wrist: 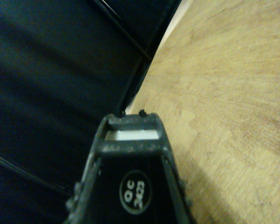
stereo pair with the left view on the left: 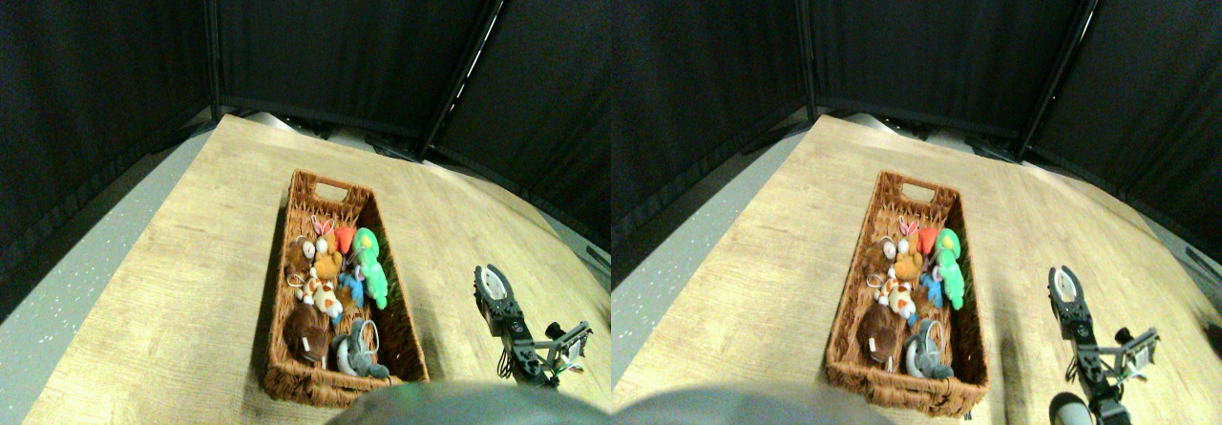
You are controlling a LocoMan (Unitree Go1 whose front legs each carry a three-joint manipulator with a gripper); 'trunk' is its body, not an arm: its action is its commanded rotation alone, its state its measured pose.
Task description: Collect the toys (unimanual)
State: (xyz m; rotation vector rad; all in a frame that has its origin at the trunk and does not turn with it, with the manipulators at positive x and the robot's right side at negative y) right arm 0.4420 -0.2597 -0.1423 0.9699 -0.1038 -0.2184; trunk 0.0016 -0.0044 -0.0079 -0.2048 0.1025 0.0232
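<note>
All the toys (stereo pair with the left view on the left: 334, 282) are piled in the basket (stereo pair with the left view on the left: 286, 253), well off to the left of the hand (stereo pair with the left view on the left: 489, 277). Hand sits over bare table (stereo pair with the left view on the left: 191, 282) holding nothing; can't tell how wide it is.

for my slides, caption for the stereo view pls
Plush toys piled in the wicker basket; right gripper beside it, holding nothing.

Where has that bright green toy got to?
In the stereo pair view the green toy lies inside the wicker basket, by its right wall, beside the red toy.
</note>
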